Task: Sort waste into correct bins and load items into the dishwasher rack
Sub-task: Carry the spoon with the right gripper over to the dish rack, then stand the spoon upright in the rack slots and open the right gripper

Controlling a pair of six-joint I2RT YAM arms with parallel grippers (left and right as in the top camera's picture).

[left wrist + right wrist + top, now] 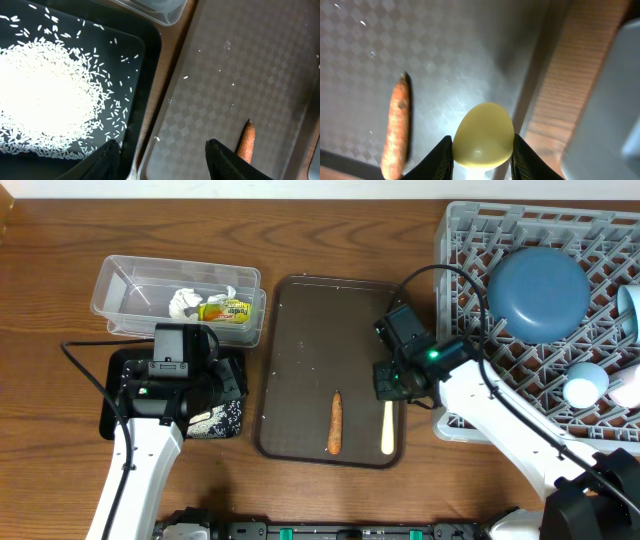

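Pale yellow spoon (387, 430) lies at the near right corner of the dark brown serving tray (310, 350), handle toward the robot. The orange-brown food stick (335, 423) lies parallel to it on its left, apart from it.

The right gripper (390, 390) is down over the spoon's far end, one finger on each side of the bowl. They sit close to its edges, but I cannot tell whether they are pinching it.

Further left, the left gripper (162, 161) hangs with its jaws apart and nothing between them. It is above the seam where the shallow black tray (115, 395), heaped with white rice (45, 95), meets the serving tray.

Beyond that, the clear tub (110, 280) holds crumpled tissue (185, 300) and the yellow-green wrapper (225, 311).

At far right, the grey dishwasher rack (470, 240) carries the blue plate (538, 290) and a light blue cup (585, 385).

The step in hand looks like loading the spoon. The next move calls for a firm pinch, a lift clear of the tray's lip and a short carry right into a free slot of the rack. The stick is not yet binned.
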